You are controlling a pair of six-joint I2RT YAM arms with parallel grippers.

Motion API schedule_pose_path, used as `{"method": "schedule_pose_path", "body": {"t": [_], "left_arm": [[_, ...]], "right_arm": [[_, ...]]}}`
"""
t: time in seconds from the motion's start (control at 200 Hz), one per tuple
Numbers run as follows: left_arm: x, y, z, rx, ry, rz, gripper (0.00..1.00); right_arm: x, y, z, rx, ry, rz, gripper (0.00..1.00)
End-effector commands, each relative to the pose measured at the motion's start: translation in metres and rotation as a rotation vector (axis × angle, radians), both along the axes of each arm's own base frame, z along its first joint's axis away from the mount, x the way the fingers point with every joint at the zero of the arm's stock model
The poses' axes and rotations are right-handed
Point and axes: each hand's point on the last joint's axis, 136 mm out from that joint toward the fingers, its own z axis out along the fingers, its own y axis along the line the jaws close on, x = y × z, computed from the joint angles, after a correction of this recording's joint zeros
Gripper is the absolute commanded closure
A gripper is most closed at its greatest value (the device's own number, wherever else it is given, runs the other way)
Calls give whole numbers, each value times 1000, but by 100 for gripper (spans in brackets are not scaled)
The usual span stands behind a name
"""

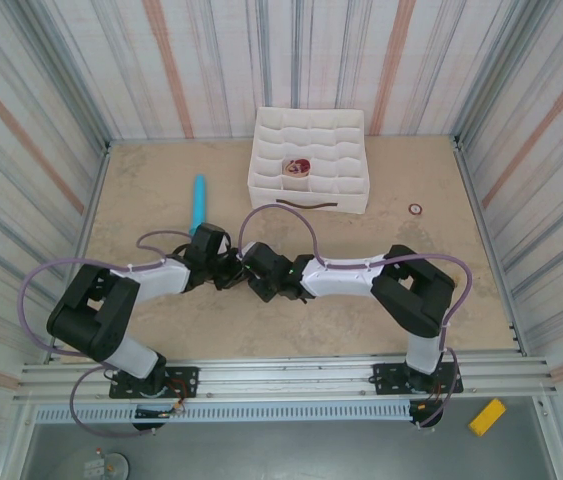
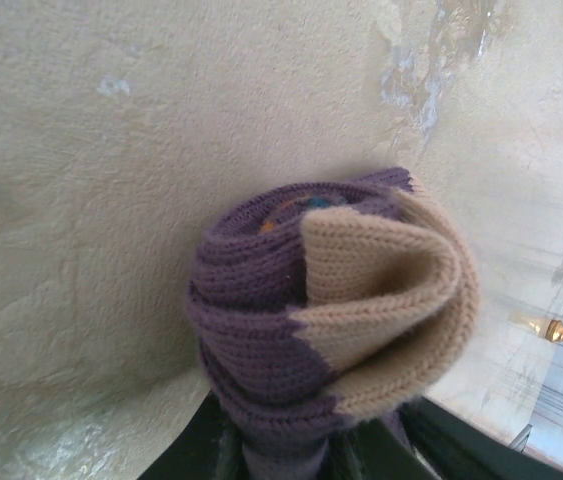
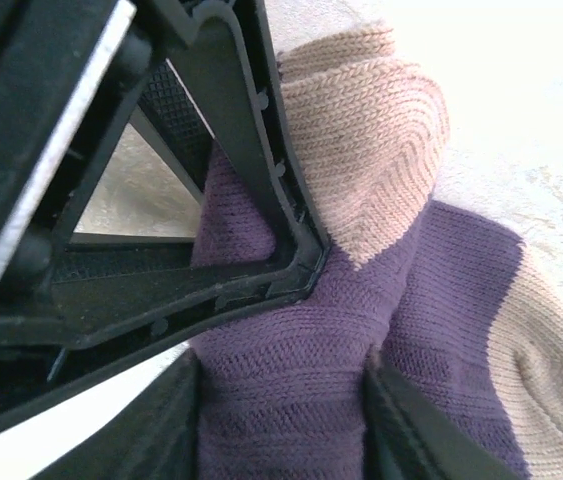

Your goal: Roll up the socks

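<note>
While left tool [image 2: 291,452] pinches socks narrowly and right tool [image 3: 283,425] closes on them — mottled beige table [image 1: 141,190], striped walls [image 1: 61,80].

Beyond your left gripper [image 1: 227,272] and right gripper [image 1: 253,276], a mottled beige tabletop [image 1: 381,200] runs out to walls [image 1: 211,60] striped grey, white and rust, which close it in ahead of them and on both sides. Behind them a metal rail [image 1: 281,375] edges the near side. The light is bright and even, with glare on the surface close beneath them.
</note>
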Motion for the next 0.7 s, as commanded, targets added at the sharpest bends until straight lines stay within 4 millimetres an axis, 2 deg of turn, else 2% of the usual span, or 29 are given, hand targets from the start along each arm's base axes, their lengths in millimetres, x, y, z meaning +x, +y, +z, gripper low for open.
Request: {"method": "schedule_pose_path", "body": {"t": [0.0, 0.14, 0.23, 0.316, 0.356, 0.421, 0.556, 0.696], "left_arm": [[-16, 13, -22, 50, 91, 24, 90], [-15, 15, -21, 31, 89, 34, 82], [-13, 16, -18, 14, 82, 42, 68], [-13, 17, -15, 11, 73, 44, 49], [-14, 18, -13, 13, 66, 46, 43], [-14, 20, -11, 13, 56, 53, 39], [-13, 23, -5, 9, 26, 72, 37], [-14, 28, -1, 17, 14, 82, 37]], "right_arm": [[-2, -13, -22, -58, 55, -14, 68], [-3, -23, -28, -60, 92, -24, 86], [-4, -31, -32, -45, 132, -34, 94], [-6, -37, -34, -19, 169, -46, 96], [-6, -40, -36, -4, 192, -56, 97], [-8, -46, -40, 20, 230, -66, 98], [-12, -56, -49, 114, 344, -96, 100], [-17, -65, -45, 267, 456, -114, 100]]}}
